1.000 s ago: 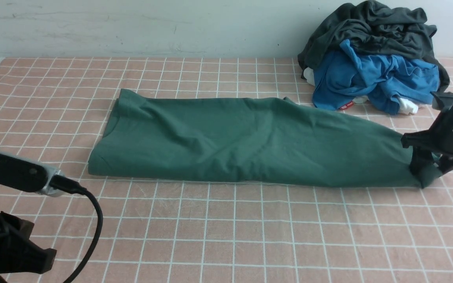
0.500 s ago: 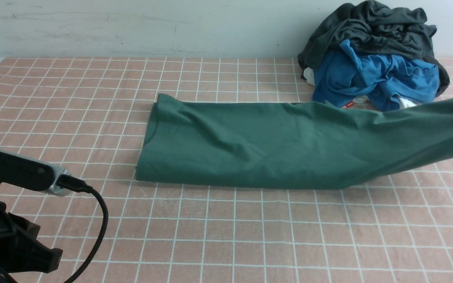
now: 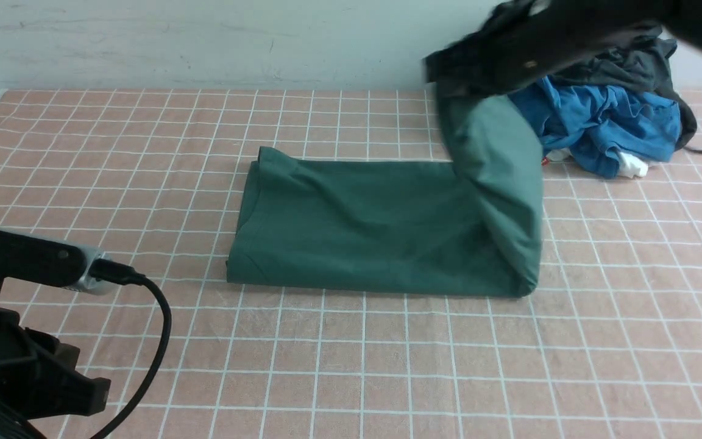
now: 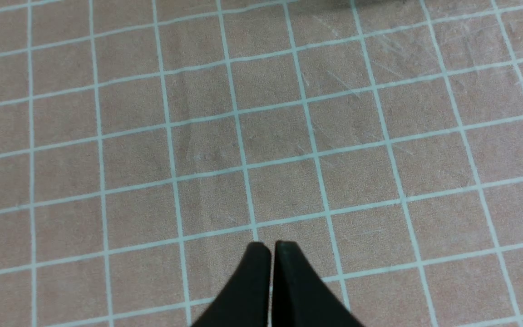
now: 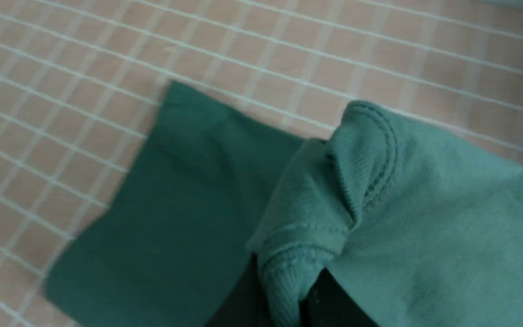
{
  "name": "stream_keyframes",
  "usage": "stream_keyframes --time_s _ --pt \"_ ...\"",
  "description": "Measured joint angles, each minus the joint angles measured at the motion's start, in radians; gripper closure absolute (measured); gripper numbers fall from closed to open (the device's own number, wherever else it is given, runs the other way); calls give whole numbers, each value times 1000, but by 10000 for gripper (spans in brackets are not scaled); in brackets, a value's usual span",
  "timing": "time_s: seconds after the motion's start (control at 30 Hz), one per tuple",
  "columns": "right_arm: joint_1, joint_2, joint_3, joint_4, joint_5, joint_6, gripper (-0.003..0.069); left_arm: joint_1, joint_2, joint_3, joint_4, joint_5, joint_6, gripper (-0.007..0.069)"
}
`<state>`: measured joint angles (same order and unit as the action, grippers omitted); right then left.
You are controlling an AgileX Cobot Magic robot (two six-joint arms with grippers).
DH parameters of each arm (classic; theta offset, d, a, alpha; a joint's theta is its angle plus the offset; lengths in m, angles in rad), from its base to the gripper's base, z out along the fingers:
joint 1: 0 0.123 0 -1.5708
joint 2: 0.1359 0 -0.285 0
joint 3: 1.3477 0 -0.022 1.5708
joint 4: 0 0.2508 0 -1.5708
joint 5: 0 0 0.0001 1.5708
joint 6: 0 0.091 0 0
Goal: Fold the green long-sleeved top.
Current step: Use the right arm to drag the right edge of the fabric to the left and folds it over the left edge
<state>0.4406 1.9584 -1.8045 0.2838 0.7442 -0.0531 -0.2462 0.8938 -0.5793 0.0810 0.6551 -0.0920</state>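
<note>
Right claw (image 3: 448,80): clamped on an edge of the green top (image 3: 375,225), held up far right.
Left claw (image 4: 272,247): tips together, near left.
Room: table (image 3: 387,366), near side.

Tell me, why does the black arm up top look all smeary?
Front view: the right arm is smeared by motion blur, while the clothes pile looks sharp. Right wrist view: the table and its grid lines look soft, the green top and its stitching crisper. Left wrist view: sharp and evenly lit, the left gripper shut.
</note>
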Motion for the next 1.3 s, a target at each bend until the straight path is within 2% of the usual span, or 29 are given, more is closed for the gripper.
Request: stream_keyframes --time_s 0.13,0.23,0.33,0.37,0.43,0.53,0.67,0.77,0.9,0.93,0.97,1.03,1.1,1.17,1.23,1.3 --pt "104 197 -136 65 -26 12 640 0 0 0 -12 0 0 627" --pt "129 296 -229 84 -14 18 632 0 0 0 -20 0 0 627" --pt "160 432 -448 106 38 25 566 0 0 0 -25 0 0 627" --pt "160 438 -448 106 38 25 560 0 0 0 -25 0 0 627" --pt "172 493 -585 106 102 25 475 0 0 0 -26 0 0 627" --pt "177 503 -664 75 181 20 389 0 0 0 -32 0 0 627" --pt "178 503 -688 0 243 38 368 0 -20 0 -53 -7 0 627" --pt "178 528 -691 -44 261 62 390 0 -54 0 -60 -22 0 627" --pt "188 603 -695 -42 255 96 466 0 -119 5 -63 -57 5 627" --pt "200 648 -695 -17 249 93 510 0 -151 18 -63 -76 14 627" --pt "202 653 -695 -17 248 91 510 0 -155 20 -63 -78 14 627" --pt "234 689 -694 -10 231 53 579 0 -209 40 -63 -106 37 627" --pt "247 676 -695 -8 237 12 617 0 -264 63 -63 -131 67 627" --pt "255 664 -699 -17 262 -25 640 0 -300 79 -63 -146 92 627" --pt "267 608 -716 -56 355 -97 666 0 -425 114 -63 -167 124 627" --pt "268 539 -717 -91 423 -105 670 0 -515 138 -63 -186 131 627"
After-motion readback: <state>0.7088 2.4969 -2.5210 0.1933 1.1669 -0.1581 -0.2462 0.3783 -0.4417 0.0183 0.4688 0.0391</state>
